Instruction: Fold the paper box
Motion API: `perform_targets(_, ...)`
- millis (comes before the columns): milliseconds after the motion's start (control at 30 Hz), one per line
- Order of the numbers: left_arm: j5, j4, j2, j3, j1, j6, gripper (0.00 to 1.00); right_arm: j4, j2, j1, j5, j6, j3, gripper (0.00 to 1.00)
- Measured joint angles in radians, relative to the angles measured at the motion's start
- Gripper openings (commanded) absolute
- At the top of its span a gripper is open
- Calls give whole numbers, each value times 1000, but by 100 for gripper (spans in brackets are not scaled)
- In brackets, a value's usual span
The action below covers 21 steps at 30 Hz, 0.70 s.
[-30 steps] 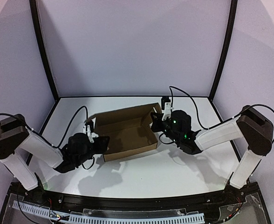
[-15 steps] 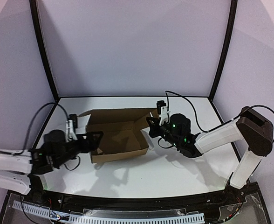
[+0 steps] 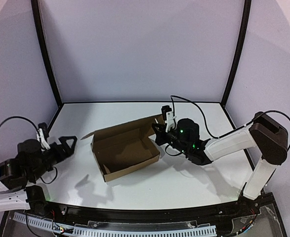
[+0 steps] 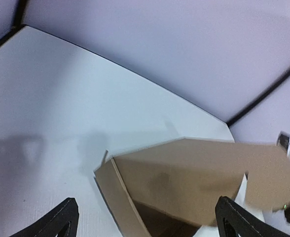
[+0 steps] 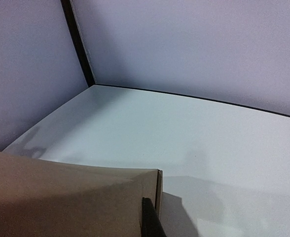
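The paper box (image 3: 127,150) is a brown, open, shallow cardboard box on the white table, turned at an angle, with its lid flap raised along the far side. My left gripper (image 3: 68,143) is wide open and empty, to the left of the box and apart from it. In the left wrist view the box (image 4: 194,173) lies ahead between the spread fingertips (image 4: 61,222). My right gripper (image 3: 158,131) is at the box's far right corner. The right wrist view shows one dark finger (image 5: 151,219) pressed on the cardboard wall (image 5: 61,197). The other finger is hidden behind that wall.
Purple backdrop walls and black frame posts (image 3: 46,54) enclose the white table (image 3: 199,182). The right arm's cable (image 3: 194,104) loops above the table behind the gripper. A black rail (image 3: 135,217) runs along the near edge.
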Motion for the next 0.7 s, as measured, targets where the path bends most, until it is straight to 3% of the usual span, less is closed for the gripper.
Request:
perform_targets(200,-132,-118,150,233,1,-143,99,24,2,1,-28,-78,-27,9)
perform_targets(367,-173,-235,465,476,1,-214,99,-42,5,3,-46,-139,-56,21)
perform_targets(500,-131,-268,648,538,7,-239,99,-92,4,3,-59,-175,-62,52)
perform_targets(700,9,-208,704,452,40,-237,99,-232,-80,5,-97,-198,-101,96)
